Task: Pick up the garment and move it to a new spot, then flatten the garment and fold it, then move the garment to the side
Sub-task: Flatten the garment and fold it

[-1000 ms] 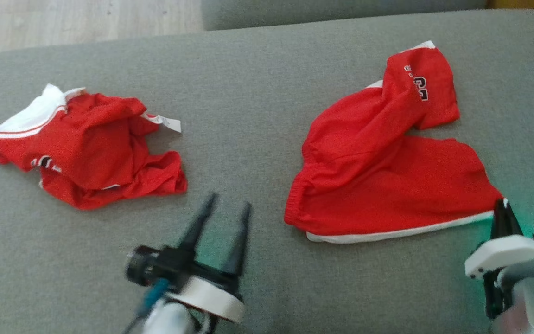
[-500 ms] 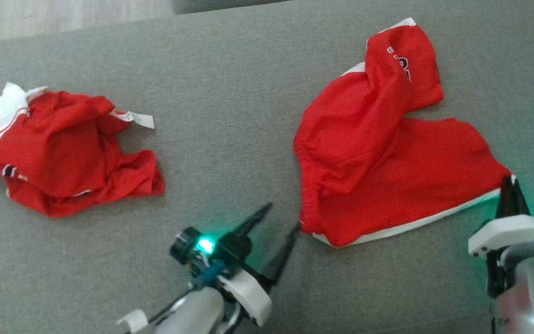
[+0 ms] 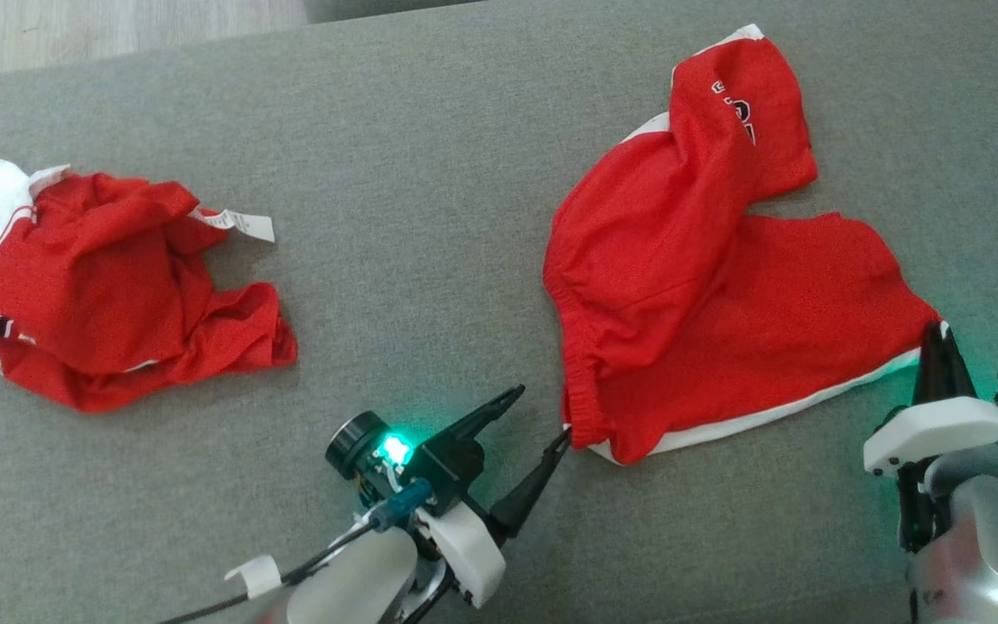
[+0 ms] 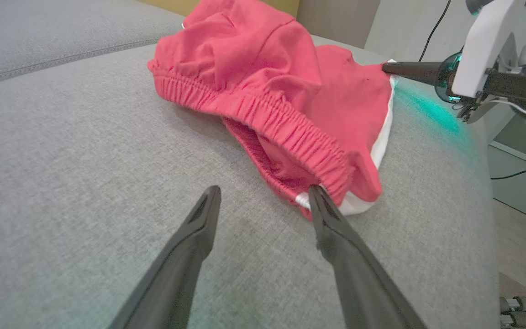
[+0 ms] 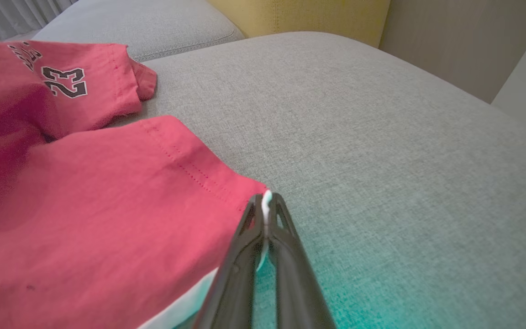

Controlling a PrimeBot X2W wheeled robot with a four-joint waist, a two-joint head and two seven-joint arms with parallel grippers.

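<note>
The left hand (image 3: 544, 411) sits in the lower middle of the head view, fingers spread wide. One fingertip touches the end of the elastic waistband (image 4: 263, 114) of the red shorts (image 3: 707, 303), and the other rests over bare sofa cushion (image 3: 430, 173). The cloth is beside the fingers, not between them, so closing here would likely catch nothing, and pushing forward could bunch the waistband away.

At the lower right, the right hand (image 3: 937, 334) is pinched tight on the very corner of the white-trimmed hem (image 5: 266, 201). So little cloth is in that grip that a pull to flatten the shorts may slip it free.

The shorts lie rumpled in the right half of the frame. A second red garment (image 3: 109, 295) at the left is well apart and poses no snag risk. Farthest off, at the upper right, the numbered leg (image 3: 742, 113) lies folded over the body. Stretching only the near edge would probably leave that fold in.
</note>
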